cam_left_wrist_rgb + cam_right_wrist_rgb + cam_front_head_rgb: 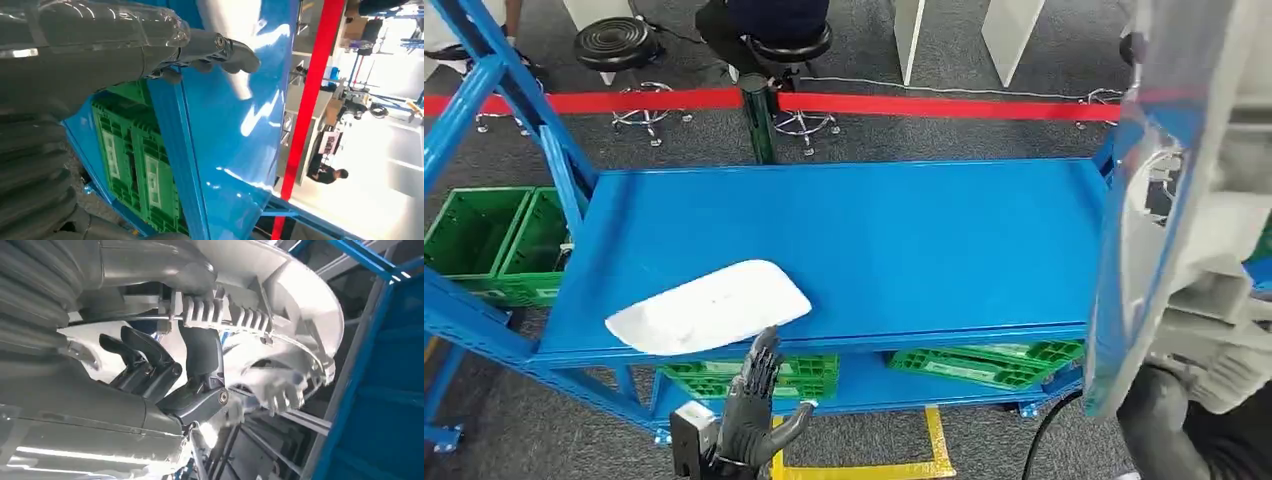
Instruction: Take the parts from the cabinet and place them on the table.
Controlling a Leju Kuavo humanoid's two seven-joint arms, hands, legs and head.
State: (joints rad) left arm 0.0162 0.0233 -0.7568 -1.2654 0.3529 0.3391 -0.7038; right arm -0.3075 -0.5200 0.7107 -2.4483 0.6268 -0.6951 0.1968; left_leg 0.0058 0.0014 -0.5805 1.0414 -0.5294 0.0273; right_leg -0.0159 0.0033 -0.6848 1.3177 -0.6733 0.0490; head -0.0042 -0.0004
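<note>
Right hand (pixel 165 375) grips a white moulded part (pixel 280 340); left hand (pixel 754 400), fingers spread and empty, sits just below the white tray (pixel 709 305); risk: part clips the blue shelf post (pixel 1139 250) beside it and slips.

White part (pixel 709 307) on blue table (pixel 904 240); left robot hand (pixel 754 405) just below, fingers apart
</note>
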